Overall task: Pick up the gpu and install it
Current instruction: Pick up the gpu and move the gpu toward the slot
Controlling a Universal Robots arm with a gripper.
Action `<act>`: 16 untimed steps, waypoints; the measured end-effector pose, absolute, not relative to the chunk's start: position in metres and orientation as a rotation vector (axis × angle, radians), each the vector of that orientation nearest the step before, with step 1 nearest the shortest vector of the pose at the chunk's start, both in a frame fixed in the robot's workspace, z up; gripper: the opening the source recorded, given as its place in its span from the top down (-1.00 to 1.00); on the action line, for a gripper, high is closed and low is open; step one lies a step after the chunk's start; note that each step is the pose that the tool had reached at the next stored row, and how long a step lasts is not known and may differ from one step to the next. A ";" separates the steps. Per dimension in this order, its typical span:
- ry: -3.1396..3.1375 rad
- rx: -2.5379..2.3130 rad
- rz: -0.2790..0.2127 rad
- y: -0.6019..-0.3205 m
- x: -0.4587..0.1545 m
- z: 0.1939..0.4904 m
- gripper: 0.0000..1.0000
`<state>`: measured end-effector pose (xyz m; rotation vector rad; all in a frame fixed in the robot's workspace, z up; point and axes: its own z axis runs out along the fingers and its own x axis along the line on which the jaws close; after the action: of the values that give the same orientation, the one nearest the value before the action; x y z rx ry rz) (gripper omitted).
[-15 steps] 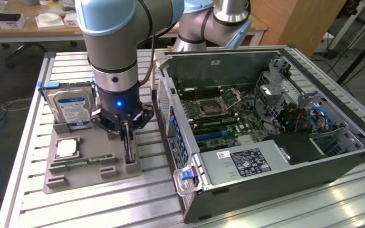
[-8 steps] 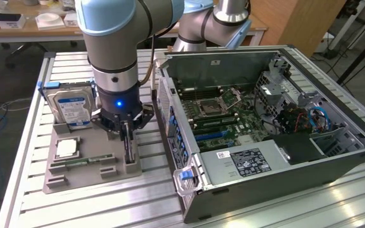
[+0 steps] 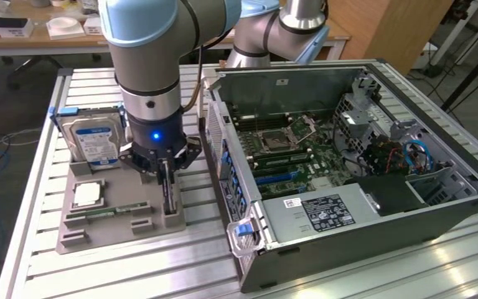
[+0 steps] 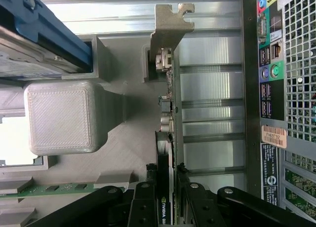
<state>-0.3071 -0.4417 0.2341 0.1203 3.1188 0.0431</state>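
Note:
The gpu [image 3: 167, 194] stands on edge in a slot of the grey holder tray [image 3: 106, 233], at the side nearest the computer case. From the wrist view I look along its thin green edge [image 4: 166, 113], with the silver end bracket [image 4: 168, 34] at the far end. My gripper [image 3: 165, 169] hangs straight down over the card. Its black fingers [image 4: 143, 200] are on both sides of the gpu, and the gripper [image 4: 166, 195] is opening around it. The card still rests in the holder.
On the tray stand a hard drive with a blue-white label [image 3: 94, 140], a processor chip [image 3: 88, 194] and a narrow memory stick [image 3: 98, 213]. The open computer case [image 3: 347, 156], motherboard [image 3: 289, 149] exposed, lies at the exterior view's right; its rear port panel [image 4: 269, 74] is close by.

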 end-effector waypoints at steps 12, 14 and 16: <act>3.119 0.120 0.043 -0.442 -0.307 0.234 0.47; 3.119 0.120 0.043 -0.442 -0.307 0.234 0.47; 3.119 0.120 0.043 -0.442 -0.307 0.234 0.47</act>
<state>-0.3071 -0.4417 0.2341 0.1203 3.1188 0.0433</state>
